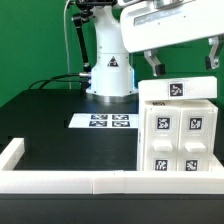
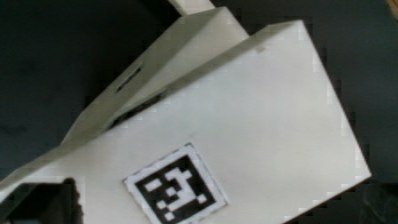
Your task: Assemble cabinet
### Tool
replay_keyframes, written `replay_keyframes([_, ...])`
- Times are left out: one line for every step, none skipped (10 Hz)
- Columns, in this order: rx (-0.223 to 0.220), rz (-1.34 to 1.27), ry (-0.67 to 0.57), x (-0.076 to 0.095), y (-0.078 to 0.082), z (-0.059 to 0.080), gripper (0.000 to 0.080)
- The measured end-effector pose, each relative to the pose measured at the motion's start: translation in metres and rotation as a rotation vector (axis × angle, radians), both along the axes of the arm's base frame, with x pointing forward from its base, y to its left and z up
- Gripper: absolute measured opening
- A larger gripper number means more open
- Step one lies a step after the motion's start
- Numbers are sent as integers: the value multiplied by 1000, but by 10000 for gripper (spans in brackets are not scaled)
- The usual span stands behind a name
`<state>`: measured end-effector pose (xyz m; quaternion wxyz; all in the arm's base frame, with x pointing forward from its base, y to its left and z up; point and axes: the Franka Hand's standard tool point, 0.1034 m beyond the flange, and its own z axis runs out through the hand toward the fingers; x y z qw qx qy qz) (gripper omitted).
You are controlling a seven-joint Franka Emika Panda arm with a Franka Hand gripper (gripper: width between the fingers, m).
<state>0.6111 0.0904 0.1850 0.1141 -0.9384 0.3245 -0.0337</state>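
Observation:
The cabinet (image 1: 180,135) is a large white box at the exterior view's right, with several black-and-white tags on its front and one on top. My gripper (image 1: 183,65) hangs just above its top. The fingers are spread wide and hold nothing. One dark finger (image 1: 153,64) is over the top's left part and the other (image 1: 213,57) is near the right edge. In the wrist view the cabinet's flat white panels (image 2: 214,110) fill the frame with one tag (image 2: 178,190). A dark finger (image 2: 32,200) shows at the corner, and the other finger shows dimly at the bottom right corner.
The marker board (image 1: 105,122) lies flat on the black table in front of the robot base (image 1: 108,75). A low white wall (image 1: 70,181) runs along the table's front, with a raised corner (image 1: 12,153) at the exterior view's left. Cables (image 1: 50,82) trail behind.

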Motion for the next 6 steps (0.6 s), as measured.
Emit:
replay_keyframes([-11, 78, -15, 0, 0, 0, 797])
replay_keyframes([-39, 190, -35, 0, -1, 0, 797])
replay_keyframes([-109, 416, -68, 0, -4, 0, 797])
replay_keyframes([-142, 576, -89, 1, -5, 0, 797])
replay_keyframes([-176, 739, -96, 4, -5, 0, 797])
replay_keyframes([-208, 870, -102, 6, -4, 0, 797])
